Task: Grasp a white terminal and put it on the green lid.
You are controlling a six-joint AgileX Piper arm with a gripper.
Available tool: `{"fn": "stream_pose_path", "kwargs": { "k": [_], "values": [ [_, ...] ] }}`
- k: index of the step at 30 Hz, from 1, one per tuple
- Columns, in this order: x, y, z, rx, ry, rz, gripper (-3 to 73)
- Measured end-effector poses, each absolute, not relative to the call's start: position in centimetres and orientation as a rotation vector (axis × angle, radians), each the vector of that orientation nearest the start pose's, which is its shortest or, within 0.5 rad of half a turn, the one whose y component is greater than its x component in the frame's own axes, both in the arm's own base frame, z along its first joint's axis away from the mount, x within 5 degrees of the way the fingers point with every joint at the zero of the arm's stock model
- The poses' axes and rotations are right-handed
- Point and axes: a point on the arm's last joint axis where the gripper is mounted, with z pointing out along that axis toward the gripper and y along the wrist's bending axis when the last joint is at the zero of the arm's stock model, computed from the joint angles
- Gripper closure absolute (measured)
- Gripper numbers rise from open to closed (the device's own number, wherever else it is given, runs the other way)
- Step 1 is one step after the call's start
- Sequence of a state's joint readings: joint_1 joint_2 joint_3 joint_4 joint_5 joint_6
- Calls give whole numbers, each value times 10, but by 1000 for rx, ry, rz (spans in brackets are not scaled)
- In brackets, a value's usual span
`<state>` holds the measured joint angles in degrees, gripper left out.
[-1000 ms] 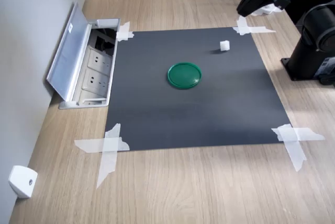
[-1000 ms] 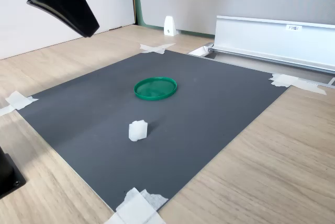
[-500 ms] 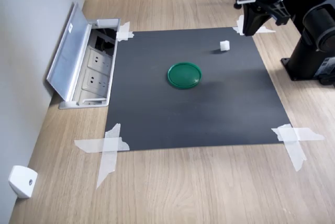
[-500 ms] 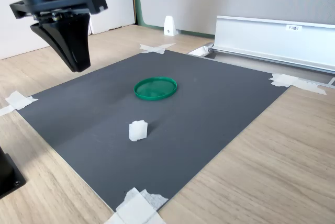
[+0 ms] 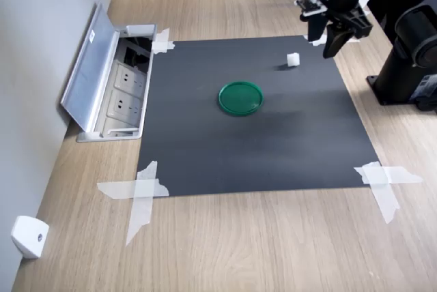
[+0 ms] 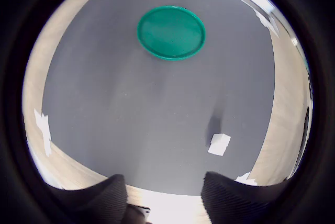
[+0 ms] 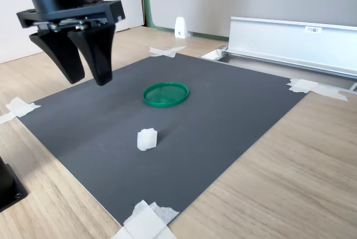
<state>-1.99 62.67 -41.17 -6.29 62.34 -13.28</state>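
**Risk: missed or knocked terminal on descent**

Gripper (image 7: pixel 87 77) jaws spread, empty, hovering high near the mat (image 5: pixel 273 142) corner. White terminal (image 5: pixel 293 59) sits on the mat, apart from the green lid (image 5: pixel 240 97). Tiny block: an off-centre drop could nudge or tip it, or the jaws could close on nothing.

A light wood-grain desk (image 5: pixel 273 251) carries a dark grey mat (image 5: pixel 252 149), held flat at its corners by crossed strips of white tape (image 5: pixel 140 193). On the mat lie the green lid (image 5: pixel 240 97), near the middle, and the white terminal (image 5: pixel 293 59), well apart from it toward the first exterior view's upper right. Beside the mat, on the first exterior view's left, a socket box (image 5: pixel 123 94) set into the desk stands open with its metal flap (image 5: pixel 87 67) raised, and a white wedge block (image 5: pixel 29 236) sits near the wall.
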Motion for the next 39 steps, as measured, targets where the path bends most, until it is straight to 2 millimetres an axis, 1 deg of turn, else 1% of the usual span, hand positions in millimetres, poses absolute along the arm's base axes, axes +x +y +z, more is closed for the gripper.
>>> {"fn": "stream_pose_path", "kwargs": {
  "k": [2, 5, 9, 14, 17, 20, 24, 30, 34, 39],
  "values": [
    [173, -15, 252, -302, 2944, -180, 36],
    [178, -17, 251, -279, 2957, -189, 16],
    [181, -31, 245, -221, 2996, -210, 13],
    [180, -55, 244, -262, 2980, -250, 13],
    [180, -69, 243, -318, 2960, -277, 13],
    [181, -78, 238, -358, 2967, -257, 13],
    [187, -84, 229, -402, 2975, -206, 13],
    [197, -88, 212, -435, 3010, -152, 13],
    [204, -91, 201, -441, 3032, -131, 13],
    [209, -95, 191, -443, 3052, -145, 13]
  ]
}}
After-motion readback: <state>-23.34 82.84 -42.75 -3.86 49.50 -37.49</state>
